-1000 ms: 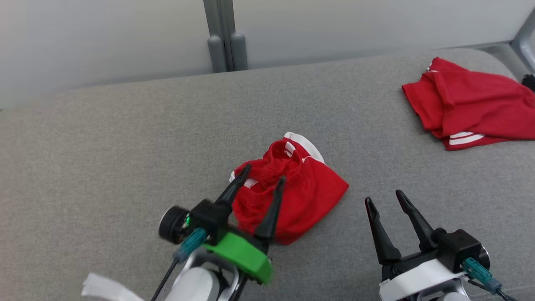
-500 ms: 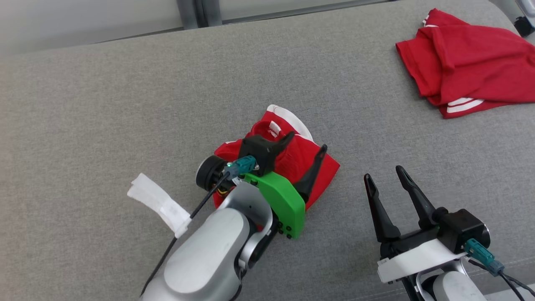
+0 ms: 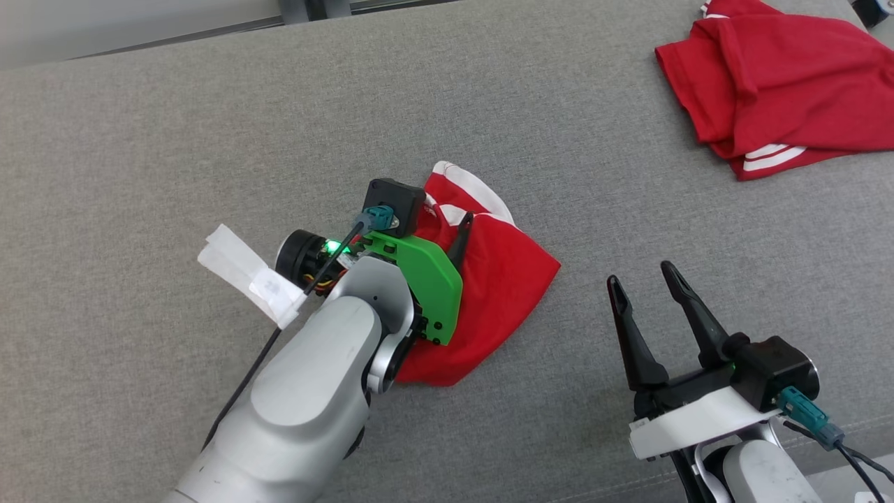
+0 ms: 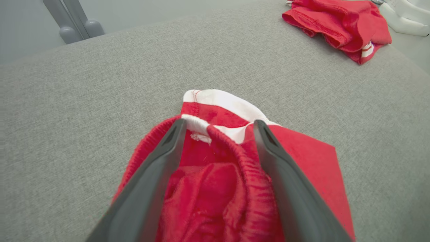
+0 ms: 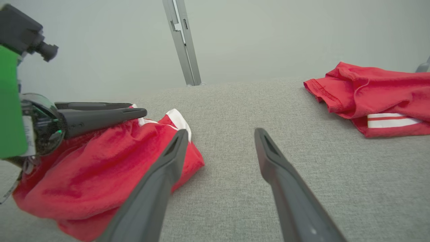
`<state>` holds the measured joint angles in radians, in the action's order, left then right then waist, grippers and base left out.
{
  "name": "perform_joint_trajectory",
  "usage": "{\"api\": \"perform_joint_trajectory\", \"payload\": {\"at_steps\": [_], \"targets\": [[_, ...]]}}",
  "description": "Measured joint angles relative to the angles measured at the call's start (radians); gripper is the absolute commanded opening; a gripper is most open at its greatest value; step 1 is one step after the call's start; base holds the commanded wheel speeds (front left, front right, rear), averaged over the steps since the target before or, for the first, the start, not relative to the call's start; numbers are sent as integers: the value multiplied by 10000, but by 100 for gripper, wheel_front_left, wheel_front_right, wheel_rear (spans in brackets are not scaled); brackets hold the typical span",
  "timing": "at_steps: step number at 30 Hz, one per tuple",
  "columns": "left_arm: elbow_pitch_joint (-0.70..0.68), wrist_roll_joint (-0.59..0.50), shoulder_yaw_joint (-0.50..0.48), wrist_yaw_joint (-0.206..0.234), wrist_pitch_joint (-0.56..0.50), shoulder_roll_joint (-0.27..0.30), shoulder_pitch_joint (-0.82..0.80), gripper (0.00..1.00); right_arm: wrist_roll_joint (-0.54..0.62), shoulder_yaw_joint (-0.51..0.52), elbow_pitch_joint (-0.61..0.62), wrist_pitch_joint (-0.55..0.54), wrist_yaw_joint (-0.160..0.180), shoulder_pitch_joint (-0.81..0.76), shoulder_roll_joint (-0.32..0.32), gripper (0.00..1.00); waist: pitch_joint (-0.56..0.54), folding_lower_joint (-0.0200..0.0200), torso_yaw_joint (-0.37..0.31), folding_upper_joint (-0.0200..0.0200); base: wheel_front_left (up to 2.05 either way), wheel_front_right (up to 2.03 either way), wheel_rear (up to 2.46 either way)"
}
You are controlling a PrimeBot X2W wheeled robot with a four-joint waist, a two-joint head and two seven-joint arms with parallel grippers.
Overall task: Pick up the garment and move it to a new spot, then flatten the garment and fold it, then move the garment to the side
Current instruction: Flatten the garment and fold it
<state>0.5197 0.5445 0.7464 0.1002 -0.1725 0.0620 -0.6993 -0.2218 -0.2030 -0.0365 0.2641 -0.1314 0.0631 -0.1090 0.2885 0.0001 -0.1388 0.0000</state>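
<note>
Your left gripper (image 4: 220, 124) has dropped onto the garment (image 3: 503, 279), spread wide astride its waistband (image 4: 242, 158). Your right gripper (image 3: 640, 274) idles agape; pickup looks imminent.

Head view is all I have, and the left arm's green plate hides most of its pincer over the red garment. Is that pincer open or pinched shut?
Observer: Open. In the left wrist view the left pincer has its fingers spread, with the elastic waistband of the red garment bunched between them.
Operator: What lies past the tips?
Observer: A white-edged fold of the same garment sits just beyond them, then bare grey cushion.
Operator: How high is the pincer?
Observer: Low. From the right wrist view its fingers lie nearly level along the top of the heap, seemingly touching the cloth.
</note>
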Motion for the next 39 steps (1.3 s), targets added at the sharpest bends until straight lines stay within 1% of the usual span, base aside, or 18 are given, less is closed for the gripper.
{"api": "perform_joint_trajectory", "payload": {"at_steps": [5, 6, 7, 8, 9, 10, 11, 12, 13, 14, 15, 16, 21, 26, 30, 33, 36, 39], "targets": [[192, 123, -29, -29, -267, 163, -9, 100, 0, 86, 15, -2, 0, 20, 29, 100, -14, 0, 50, 0, 0, 0, 0], [226, 188, -52, -35, -337, 188, -8, 98, 0, 92, 13, -2, 0, 17, 33, 100, -11, 0, 62, 0, 0, 0, 0], [259, 242, -82, -42, -401, 194, -8, 86, 0, 94, 13, -2, 0, 17, 40, 100, -2, 0, 67, 0, 0, 0, 0], [316, 343, -130, -79, -499, 190, -9, 78, 0, 88, 8, -2, 0, 17, 48, 100, 11, 0, 69, 0, 0, 0, 0], [389, 431, -184, -92, -602, 186, -12, 75, 0, 75, 0, -2, 0, 18, 54, 100, 26, 0, 69, 0, 0, 0, 0], [462, 531, -217, -113, -675, 180, -27, 75, -2, 58, -4, -2, 0, 20, 63, 100, 40, 0, 65, 0, 0, 0, 0], [571, 621, -259, -119, -731, 180, -73, 84, -2, 17, -10, -2, 0, 29, 77, 100, 56, 0, 53, 0, 0, 0, 0], [700, 650, -301, -121, -744, 184, -148, 90, -2, -40, -15, -2, 0, 49, 94, 100, 71, 0, 32, 0, 0, 0, 0], [823, 654, -330, -138, -746, 203, -237, 87, -4, -100, -31, 0, 0, 82, 109, 100, 84, 0, 0, 0, 0, 0, 0], [917, 656, -351, -157, -715, 219, -305, 62, -6, -136, -46, -2, 0, 119, 117, 100, 91, 0, -29, 0, 0, 0, 0], [1024, 663, -382, -190, -631, 226, -379, 18, -17, -159, -48, -2, 0, 153, 130, 100, 99, 0, -67, 0, 0, 0, 0], [1087, 709, -433, -232, -499, 226, -421, 0, -35, -150, -44, -2, 0, 168, 148, 100, 106, 0, -104, 0, 0, 0, 0], [1225, 771, -552, -623, 500, 165, -723, 0, -65, -96, -59, -2, 0, 156, 119, 100, 57, -1, -216, 0, 0, 0, 0], [1166, 669, -476, -1062, 1542, 35, -1559, 0, -82, -136, -107, -2, 0, 150, 125, 100, -91, -1, -345, 0, 0, 0, 0], [644, 290, -286, -1381, 2757, -56, -2522, 0, -105, -259, -165, -2, 0, 147, 117, 100, -284, -1, -430, 0, 0, 0, 0], [155, 100, -82, -1498, 3452, -88, -2844, 0, -127, -293, -182, -2, 0, 102, 102, 100, -460, -1, -479, 0, 0, 0, 0], [-393, 58, 173, -1620, 3678, -86, -2653, 0, -184, -247, -188, 0, 0, -11, 105, 100, -635, -1, -509, 0, 0, 0, 0], [-1005, 77, 596, -1697, 3651, 167, -1530, 0, -219, -61, -127, -2, 0, -186, 107, 100, -741, -1, -476, 0, 0, 0, 0]]}}
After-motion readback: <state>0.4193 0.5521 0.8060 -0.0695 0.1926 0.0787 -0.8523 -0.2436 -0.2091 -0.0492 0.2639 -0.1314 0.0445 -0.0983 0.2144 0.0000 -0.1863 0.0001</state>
